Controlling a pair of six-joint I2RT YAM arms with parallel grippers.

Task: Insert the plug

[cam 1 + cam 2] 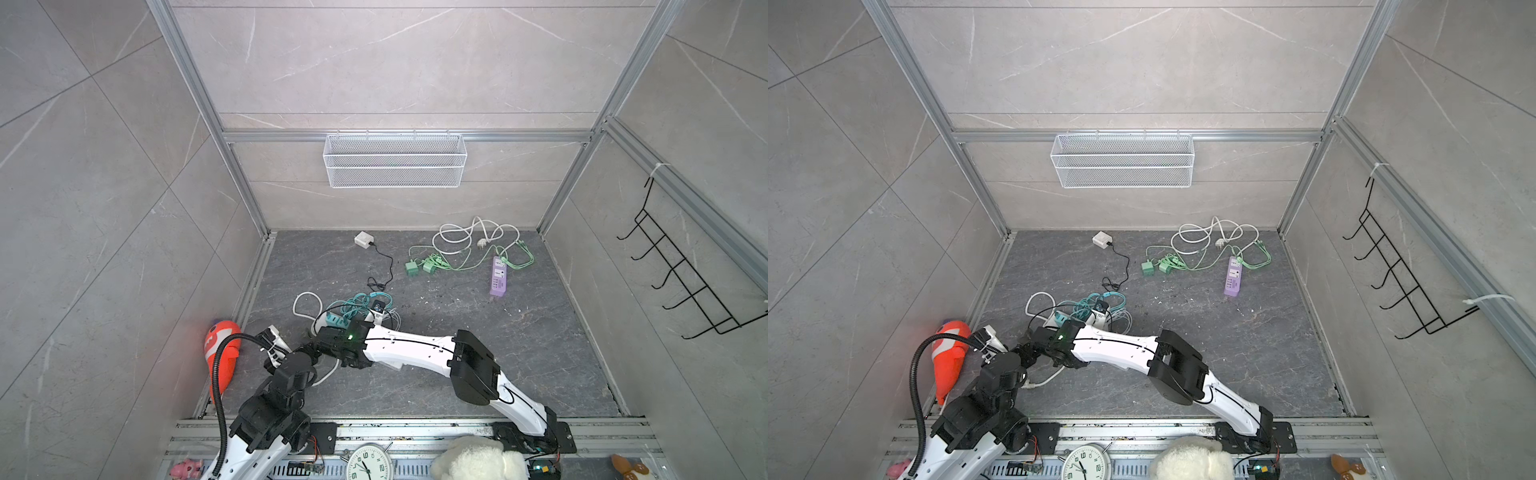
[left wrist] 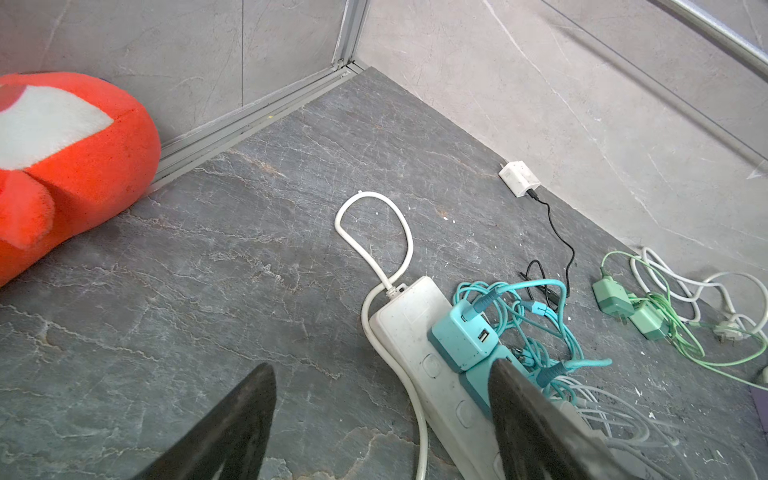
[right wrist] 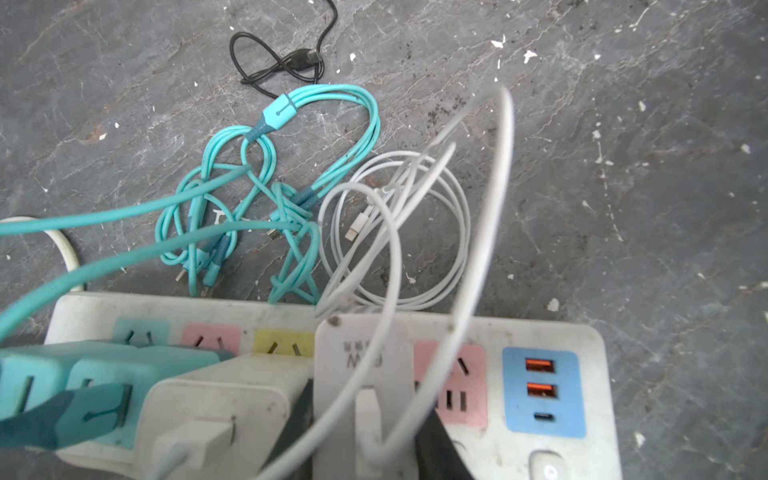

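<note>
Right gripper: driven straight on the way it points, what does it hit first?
Probably the white power strip, through the white charger the right gripper is shut on, between the yellow socket and pink socket. Whether the prongs touch is hidden.

We find the power strip [image 2: 409, 328] on the floor [image 1: 540, 332] front left, with chargers [image 3: 83, 374] and the plug [image 3: 361, 345] on it side by side and coiled cables [image 3: 270, 195] just behind. Farther back lies an adapter [image 1: 363, 240]; to its right, a second strip [image 1: 498, 277].
</note>
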